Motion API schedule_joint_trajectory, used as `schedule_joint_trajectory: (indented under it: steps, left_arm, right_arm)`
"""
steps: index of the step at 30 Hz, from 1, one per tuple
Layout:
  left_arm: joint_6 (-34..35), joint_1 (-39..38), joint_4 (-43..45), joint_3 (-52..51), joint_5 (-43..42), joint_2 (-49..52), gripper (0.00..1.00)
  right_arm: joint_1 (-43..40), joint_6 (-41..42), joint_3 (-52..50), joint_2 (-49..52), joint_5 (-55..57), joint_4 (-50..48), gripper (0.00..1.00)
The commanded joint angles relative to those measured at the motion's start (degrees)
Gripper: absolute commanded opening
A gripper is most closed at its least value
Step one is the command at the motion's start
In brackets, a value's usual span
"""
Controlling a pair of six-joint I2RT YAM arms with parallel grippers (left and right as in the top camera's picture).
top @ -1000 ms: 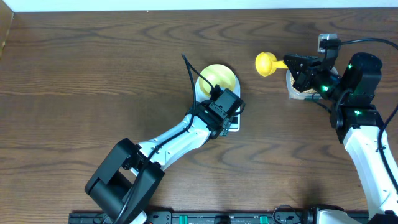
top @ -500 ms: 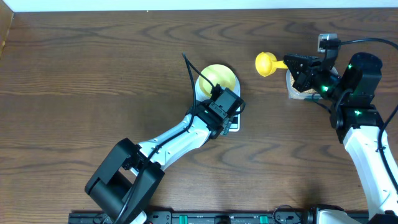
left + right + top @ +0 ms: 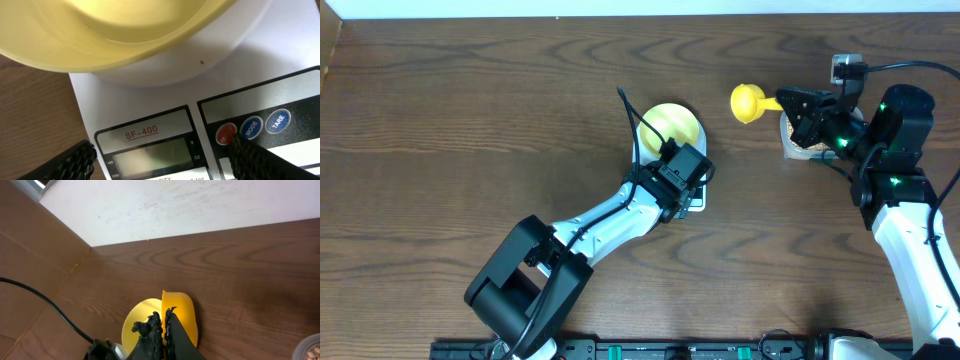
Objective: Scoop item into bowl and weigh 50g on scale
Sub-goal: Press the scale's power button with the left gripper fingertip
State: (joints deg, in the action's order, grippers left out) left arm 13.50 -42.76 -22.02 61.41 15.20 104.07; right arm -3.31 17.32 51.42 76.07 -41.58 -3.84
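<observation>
**Scale prep: left finger on power btn, scoop held ready at right**

Step in hand, by the look of it: switching on or zeroing the white flat digital kitchen scale [image 3: 692, 198] w/ grey LCD before any scooping. Small round pale-yellow shallow bowl [image 3: 670, 127] sits on scale platform, centre of table; looks empty in left wrist view. Left gripper [image 3: 162, 161] hangs over near end of scale, jaws spread wide, nothing between them; right-hand fingertip [image 3: 250, 152] touching or just at the red round button [image 3: 225, 134], blue buttons just right of it. LCD [image 3: 152, 157] blank, no digits visible.

Right gripper [image 3: 804, 110] at far right, jaws clamped tight on handle of yellow plastic scoop [image 3: 748, 101], scoop head pointing left toward bowl, well apart from it. Whether the scoop holds anything: cannot tell. Small tan-beige beans [image 3: 810, 146] in clear plastic tub [image 3: 787, 145] under right gripper, mostly hidden by arm.

Next move prob. calls for: confirm display lit & tared w/ bowl on, lift left gripper clear of scale so no load on platform, then dip scoop into tub and carry beans left to bowl.
</observation>
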Motion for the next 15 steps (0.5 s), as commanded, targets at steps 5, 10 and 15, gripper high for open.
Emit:
schedule_joint_trajectory:
  steps: [5,10,15]
  left_arm:
    - [-0.4,0.0,0.1,-0.1,1.0,0.4,0.87]
    - [-1.4,0.0,0.8,-0.1,1.0,0.4,0.87]
    - [-1.4,0.0,1.0,-0.1,1.0,0.4,0.87]
  right_arm:
    - [-0.4,-1.1,1.4,-0.9,-0.2,0.3,0.01]
    - [-0.4,-1.1,1.4,-0.9,-0.2,0.3,0.01]
    - [-0.4,-1.2,1.4,-0.9,-0.2,0.3,0.01]
